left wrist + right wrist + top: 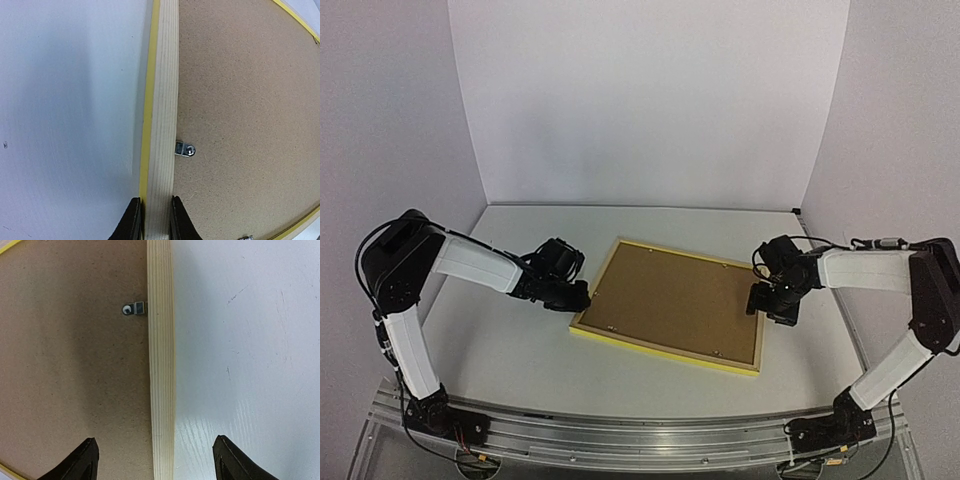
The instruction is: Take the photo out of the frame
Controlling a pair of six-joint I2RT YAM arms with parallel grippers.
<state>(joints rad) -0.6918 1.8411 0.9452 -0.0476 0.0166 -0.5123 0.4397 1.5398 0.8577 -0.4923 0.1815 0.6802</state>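
Several metal tabs [185,148] overlapping the backing board [665,300]; left jaws pinching the frame [162,100], right jaws spread.

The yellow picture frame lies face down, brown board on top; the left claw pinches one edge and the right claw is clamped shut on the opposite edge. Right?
Not quite: the right gripper is open, its jaws standing wide either side of one edge of the thin yellow wooden frame, as the right wrist view shows. The rest is correct.

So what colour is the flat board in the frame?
Speckled brown backing board, clearest in the left wrist view.
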